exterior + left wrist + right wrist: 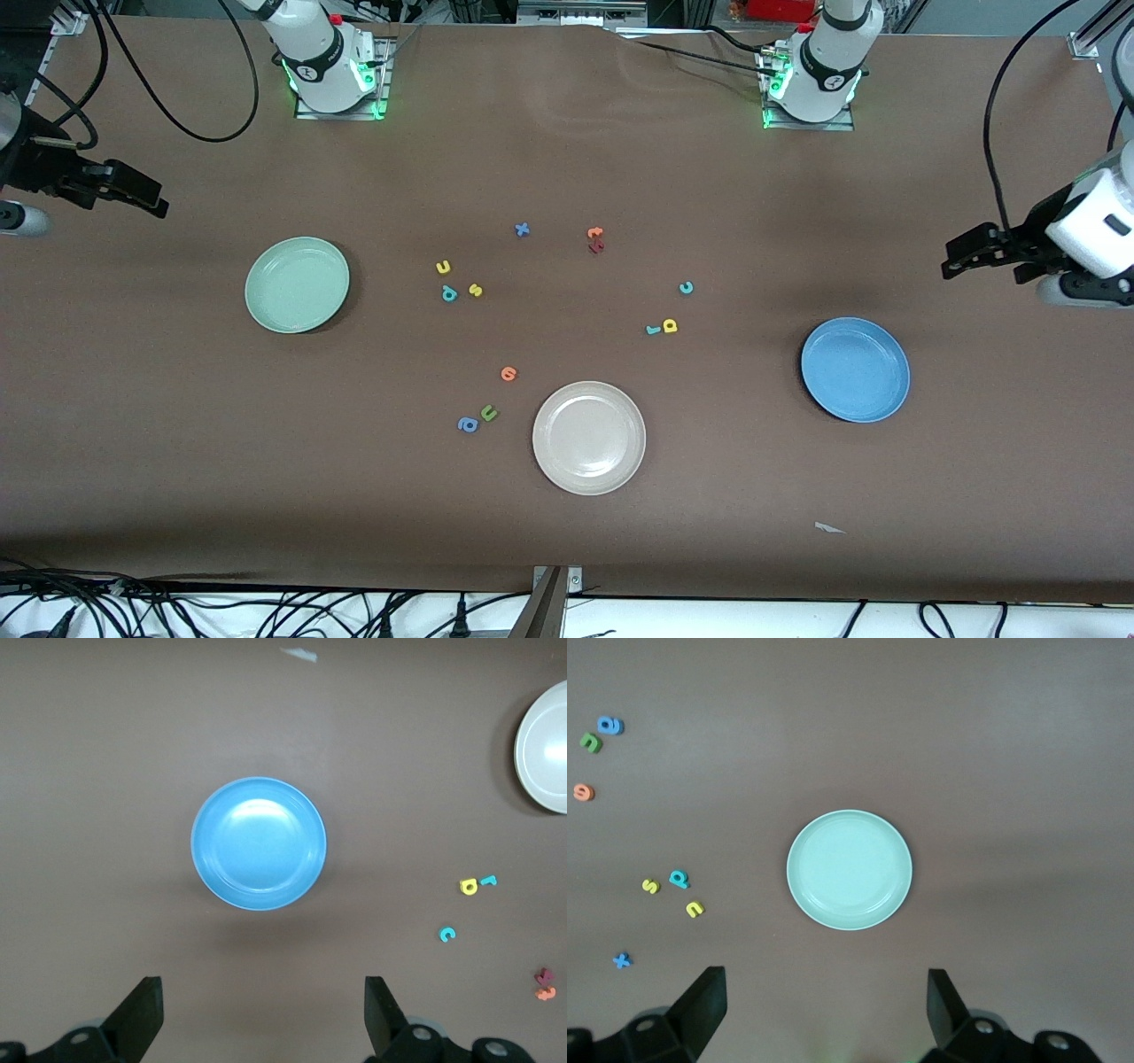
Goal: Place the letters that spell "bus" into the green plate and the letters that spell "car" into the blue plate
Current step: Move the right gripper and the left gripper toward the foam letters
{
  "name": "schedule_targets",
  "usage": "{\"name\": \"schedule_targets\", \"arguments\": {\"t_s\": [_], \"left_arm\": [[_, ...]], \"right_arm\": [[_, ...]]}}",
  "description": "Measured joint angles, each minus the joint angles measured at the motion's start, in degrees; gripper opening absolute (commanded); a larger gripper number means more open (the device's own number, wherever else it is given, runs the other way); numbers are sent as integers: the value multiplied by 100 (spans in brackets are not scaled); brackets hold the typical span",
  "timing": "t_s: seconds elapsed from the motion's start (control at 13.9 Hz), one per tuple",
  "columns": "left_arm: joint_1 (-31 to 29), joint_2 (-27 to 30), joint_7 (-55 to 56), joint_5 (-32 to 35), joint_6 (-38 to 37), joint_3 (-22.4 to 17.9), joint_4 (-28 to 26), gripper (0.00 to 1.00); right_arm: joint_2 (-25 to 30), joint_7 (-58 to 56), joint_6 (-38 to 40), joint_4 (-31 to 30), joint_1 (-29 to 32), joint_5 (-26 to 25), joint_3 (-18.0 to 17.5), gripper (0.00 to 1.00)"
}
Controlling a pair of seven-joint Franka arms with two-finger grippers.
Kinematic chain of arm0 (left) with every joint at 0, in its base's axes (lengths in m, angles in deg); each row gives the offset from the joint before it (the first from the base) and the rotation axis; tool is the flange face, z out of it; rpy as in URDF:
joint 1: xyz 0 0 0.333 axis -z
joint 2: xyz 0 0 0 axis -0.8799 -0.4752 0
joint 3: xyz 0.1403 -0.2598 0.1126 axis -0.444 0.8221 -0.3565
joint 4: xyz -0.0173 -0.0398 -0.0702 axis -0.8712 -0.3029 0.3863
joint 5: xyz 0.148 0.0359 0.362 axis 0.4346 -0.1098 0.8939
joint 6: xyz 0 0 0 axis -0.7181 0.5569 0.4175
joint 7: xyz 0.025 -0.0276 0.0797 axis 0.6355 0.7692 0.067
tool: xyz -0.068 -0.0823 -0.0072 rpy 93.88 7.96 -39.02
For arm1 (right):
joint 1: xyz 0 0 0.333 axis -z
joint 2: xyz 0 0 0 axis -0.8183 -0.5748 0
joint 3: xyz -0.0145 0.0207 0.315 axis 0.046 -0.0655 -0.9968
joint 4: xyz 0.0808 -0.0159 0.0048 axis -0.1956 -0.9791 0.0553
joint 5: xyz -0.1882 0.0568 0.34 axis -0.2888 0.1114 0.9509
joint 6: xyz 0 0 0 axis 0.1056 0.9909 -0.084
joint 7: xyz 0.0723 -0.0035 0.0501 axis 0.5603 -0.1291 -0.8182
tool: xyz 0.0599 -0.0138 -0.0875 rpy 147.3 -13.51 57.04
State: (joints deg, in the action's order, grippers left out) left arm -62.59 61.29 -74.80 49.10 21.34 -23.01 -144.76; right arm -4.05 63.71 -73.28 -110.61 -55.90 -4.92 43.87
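The green plate (297, 284) (849, 870) lies toward the right arm's end, with nothing in it. Beside it, toward the table's middle, sit the yellow "u" (444, 267) (695, 909), teal "b" (449, 293) (679, 878) and yellow "s" (476, 290) (650, 886). The blue plate (855, 369) (259, 842) is also bare. The teal "c" (686, 287) (447, 934), teal "r" (653, 330) (488, 879) and yellow "a" (670, 326) (469, 887) lie between it and the middle. My right gripper (146, 199) (826, 988) and left gripper (957, 255) (264, 992) hang open over the table's ends, holding nothing.
A cream-white plate (589, 437) sits near the front camera. Around it lie an orange letter (508, 374), a green "u" (488, 412) and a darker blue "a" (468, 425). A blue "x" (522, 229) and an orange letter (594, 233) beside a dark red one (595, 247) lie nearer the bases.
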Motion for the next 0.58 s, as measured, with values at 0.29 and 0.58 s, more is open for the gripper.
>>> {"name": "schedule_targets", "arguments": {"t_s": [0.29,0.58], "left_arm": [[239,-469,965,0,993,556,-452,100],[353,-609,2156,0,2463,1349,-1553,100]], "right_arm": [[-551,449,-186,-18,-704,2,-48,100],[-1240,1702,-816,-111,-1394,3,-73,100]]}}
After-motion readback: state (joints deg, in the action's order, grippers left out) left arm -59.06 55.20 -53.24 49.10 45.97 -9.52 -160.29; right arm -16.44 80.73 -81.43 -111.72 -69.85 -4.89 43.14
